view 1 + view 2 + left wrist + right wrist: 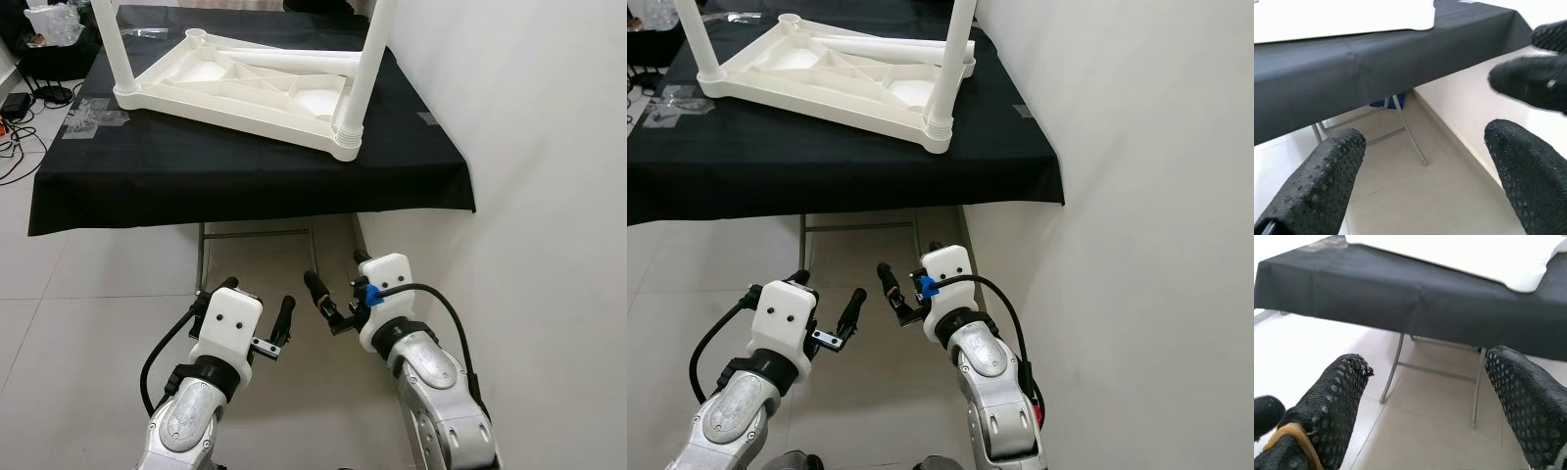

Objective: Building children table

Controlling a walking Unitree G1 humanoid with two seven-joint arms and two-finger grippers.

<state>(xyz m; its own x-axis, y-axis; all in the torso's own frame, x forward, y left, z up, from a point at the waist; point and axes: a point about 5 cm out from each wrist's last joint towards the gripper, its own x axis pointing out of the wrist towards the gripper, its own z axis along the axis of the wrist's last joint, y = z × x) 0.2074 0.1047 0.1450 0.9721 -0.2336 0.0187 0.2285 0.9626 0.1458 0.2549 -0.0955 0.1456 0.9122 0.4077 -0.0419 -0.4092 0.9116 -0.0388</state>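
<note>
Tabletop (235, 93), one, white, lies upturned on the far black cloth (245, 176) with two legs (370, 59) standing; left gripper (257, 305) and right gripper (338, 284) hover near, both spread wide, empty.

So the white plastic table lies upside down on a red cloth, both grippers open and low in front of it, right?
Not quite: the cloth is black, as the left eye view shows. The white plastic table does lie upside down on it, with the left gripper and right gripper open, low in front.

White plastic table (245, 88) lies upside-down (two legs (370, 59) fitted).
</note>
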